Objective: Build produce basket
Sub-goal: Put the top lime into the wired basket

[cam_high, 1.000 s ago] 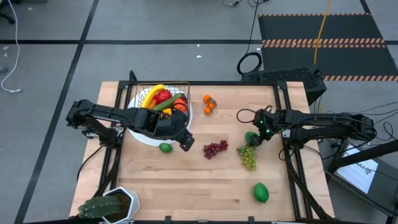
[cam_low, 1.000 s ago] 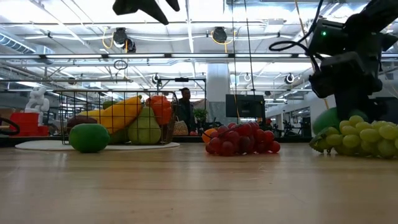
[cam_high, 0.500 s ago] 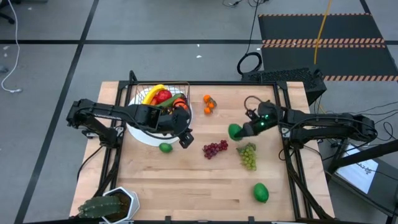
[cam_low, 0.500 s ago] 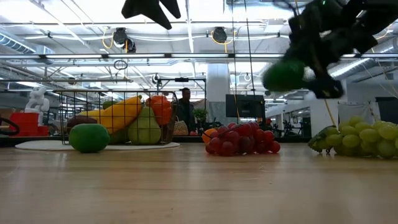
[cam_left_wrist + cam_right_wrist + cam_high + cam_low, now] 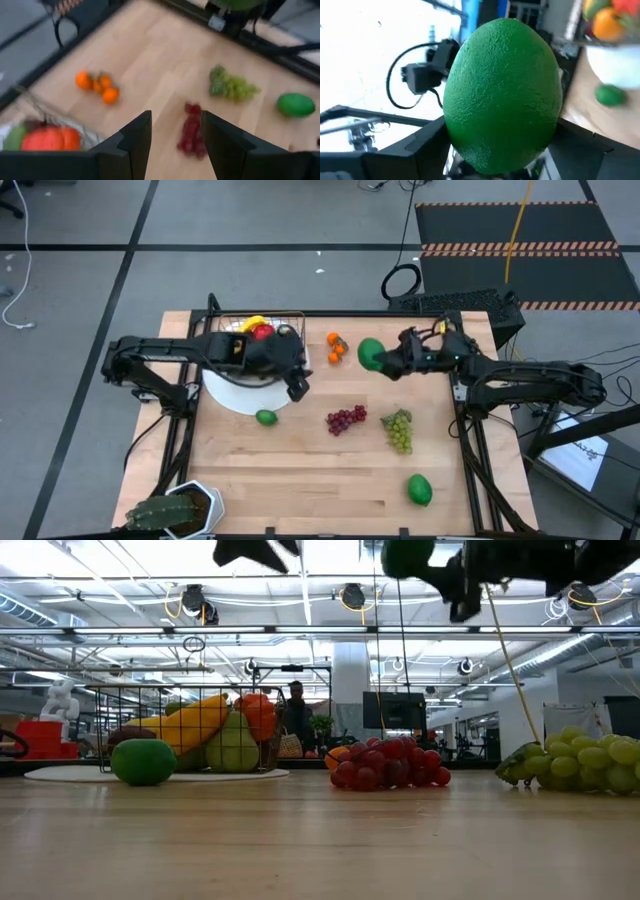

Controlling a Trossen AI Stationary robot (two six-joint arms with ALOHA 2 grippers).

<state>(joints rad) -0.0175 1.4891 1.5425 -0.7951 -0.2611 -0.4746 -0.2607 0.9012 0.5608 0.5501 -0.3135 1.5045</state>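
Green, pebbled, egg-shaped fruit is clamped in the right end effector, raised above the worktop; the dark wire basket lies leftward, beyond the oranges.

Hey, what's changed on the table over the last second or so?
The right gripper, shut on a green lime, has lifted it from beside the green grapes and carried it up and toward the basket. The left gripper, jaws parted and empty, has drifted slightly toward the far edge, above the white plate. The red grapes, small oranges and other loose limes stayed put.
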